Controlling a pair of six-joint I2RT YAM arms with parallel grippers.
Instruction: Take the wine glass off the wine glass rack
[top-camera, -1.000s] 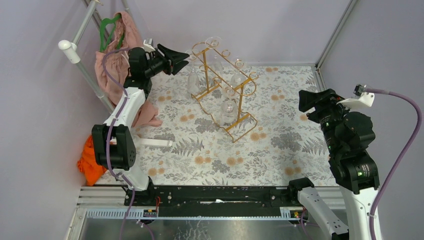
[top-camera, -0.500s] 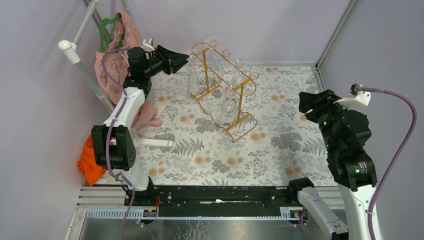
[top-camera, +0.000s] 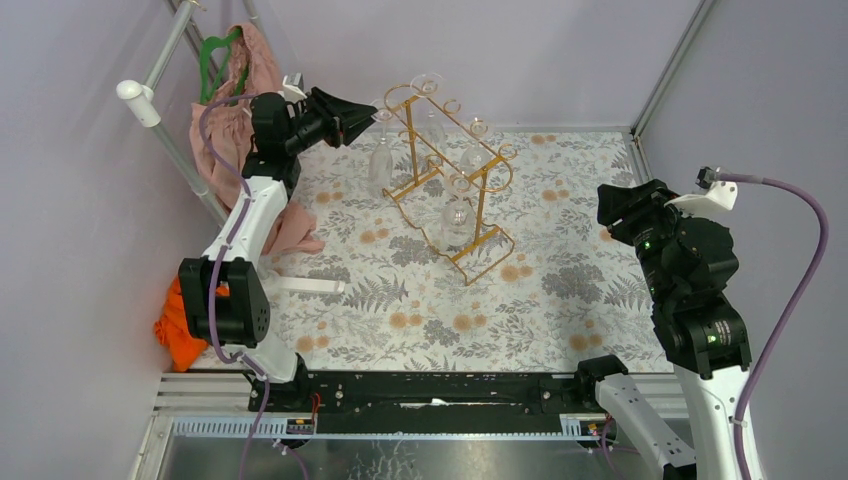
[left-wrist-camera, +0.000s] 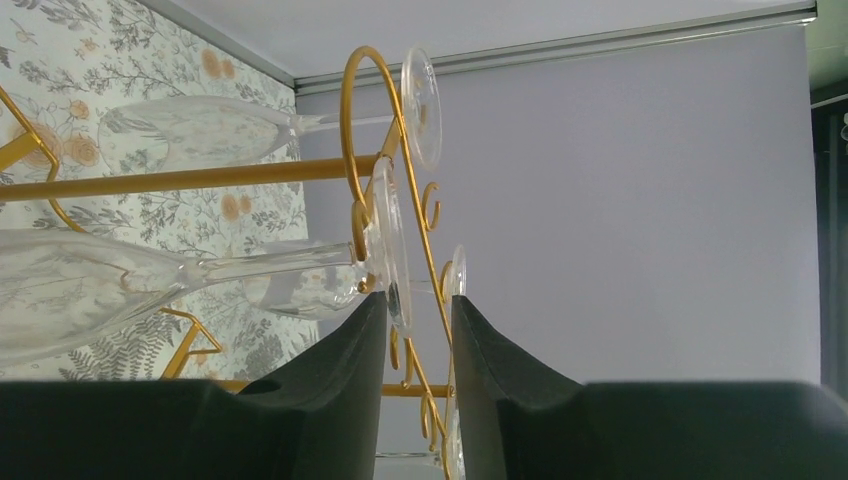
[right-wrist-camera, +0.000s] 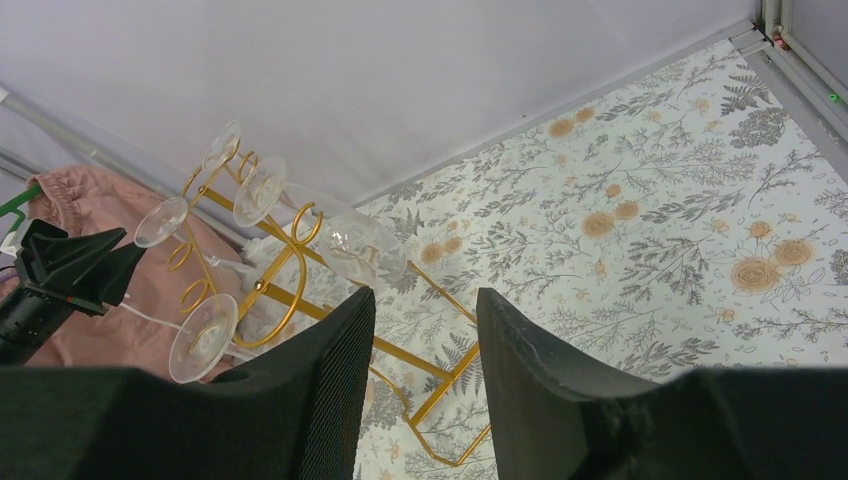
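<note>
The gold wire wine glass rack stands at the back middle of the flowered table, with several clear wine glasses hanging upside down from its loops. My left gripper is at the rack's left end, by the foot of the nearest wine glass. In the left wrist view the left gripper is open with a narrow gap. The rim of that wine glass's foot dips between the fingertips, and the rack's bar lies behind. My right gripper is open and empty, well right of the rack.
A clothes stand with pink cloth and a green hanger is just behind the left arm. An orange cloth lies at the table's left edge. Grey walls close the back and both sides.
My left gripper has crept slightly left and up at the foot of the nearest glass, which has shifted a little with it. The right arm has settled slightly lower.
</note>
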